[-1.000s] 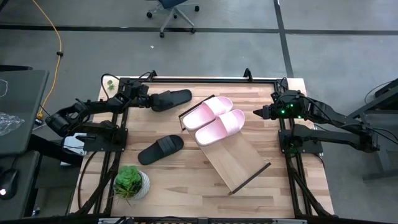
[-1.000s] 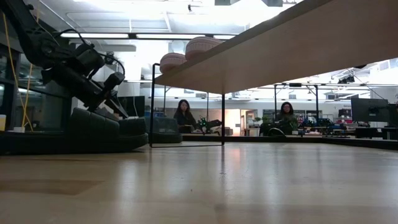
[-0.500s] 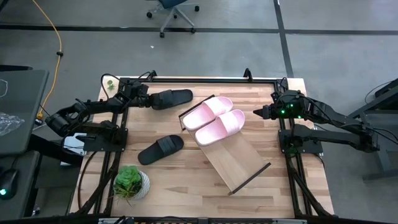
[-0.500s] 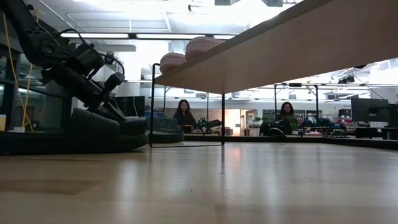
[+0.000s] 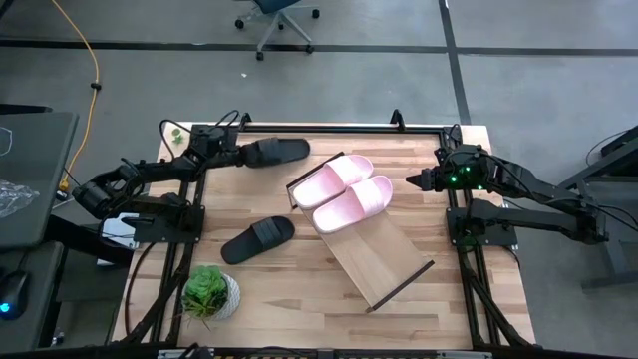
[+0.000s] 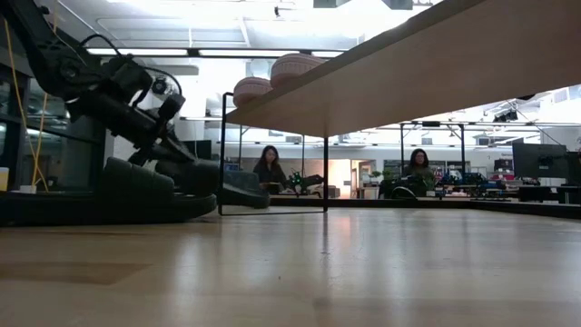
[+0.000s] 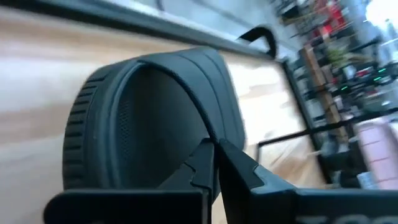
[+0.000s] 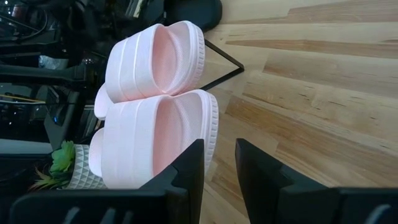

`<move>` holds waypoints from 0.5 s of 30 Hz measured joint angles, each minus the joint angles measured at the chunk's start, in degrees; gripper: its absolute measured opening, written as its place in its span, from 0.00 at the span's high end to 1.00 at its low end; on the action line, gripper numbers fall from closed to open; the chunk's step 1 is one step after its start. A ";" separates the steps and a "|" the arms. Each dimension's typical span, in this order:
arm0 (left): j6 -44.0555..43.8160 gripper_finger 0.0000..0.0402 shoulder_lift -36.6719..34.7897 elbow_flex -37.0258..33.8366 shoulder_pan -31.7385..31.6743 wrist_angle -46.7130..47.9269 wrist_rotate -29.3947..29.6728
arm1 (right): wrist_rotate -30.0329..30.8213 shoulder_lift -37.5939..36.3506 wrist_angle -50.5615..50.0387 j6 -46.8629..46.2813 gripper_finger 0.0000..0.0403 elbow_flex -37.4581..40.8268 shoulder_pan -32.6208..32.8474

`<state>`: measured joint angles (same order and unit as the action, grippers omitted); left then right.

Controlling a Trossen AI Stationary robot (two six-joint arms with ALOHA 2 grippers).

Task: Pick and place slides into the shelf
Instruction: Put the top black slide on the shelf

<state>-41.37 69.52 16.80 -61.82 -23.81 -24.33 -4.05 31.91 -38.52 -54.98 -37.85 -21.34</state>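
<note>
One black slide lies near the table's far edge, with my left gripper shut on its left end; it fills the left wrist view. The second black slide rests sole-down on the table, left of the shelf. The shelf is a long light-wood board lying diagonally. Two pale pink slides sit side by side on its far end and also show in the right wrist view. My right gripper waits open, just right of the pink slides. My left gripper pinches the wide strap of the black slide at its edge, between the two fingers. It comes roughly level from the table's left. In the low view the gripped end looks raised. Whether the other end rests on the table, I cannot tell.
A small potted plant stands at the near left corner. Dark frame rails run along the far and side edges. Bare wood lies near the table's near edge. People sit far behind the table.
My left gripper has risen a little and moved toward the far edge, and has closed. The black slide in its hold has shifted with it toward the far rail, its gripped end coming up off the table. The right arm has kept still.
</note>
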 joint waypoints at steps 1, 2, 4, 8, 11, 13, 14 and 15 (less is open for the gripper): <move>-0.52 0.99 0.00 0.02 -0.01 -1.08 -0.10 | -0.01 0.01 0.00 0.00 0.79 -0.01 0.00; -1.17 0.99 -0.02 0.02 -0.02 -1.73 -0.06 | 0.00 0.01 0.00 0.00 0.79 -0.01 0.00; -1.99 0.99 -0.02 0.02 -0.02 -2.18 -0.09 | 0.00 0.01 -0.02 0.06 0.79 0.01 0.00; -2.43 1.00 -0.02 0.02 -0.02 -2.98 -1.69 | 0.00 -0.01 -0.02 0.28 0.79 0.00 0.02; -2.77 1.00 -0.56 0.02 0.02 -5.95 -2.88 | 0.00 -0.01 -0.05 0.51 0.79 0.01 0.02; -3.68 1.00 -1.56 0.02 -0.02 -8.15 -2.83 | 0.00 0.01 -0.27 0.52 0.79 0.01 0.00; -4.08 1.00 -2.27 0.02 -0.03 -8.97 -2.50 | 0.00 -0.01 -0.40 0.55 0.79 0.00 0.02; -4.39 1.00 -3.03 0.02 -0.02 -9.60 -1.98 | 0.00 0.01 -0.46 0.61 0.79 -0.01 0.02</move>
<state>-45.76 66.49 16.82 -61.84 -33.41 -26.31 -4.05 31.92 -38.99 -54.37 -37.87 -21.32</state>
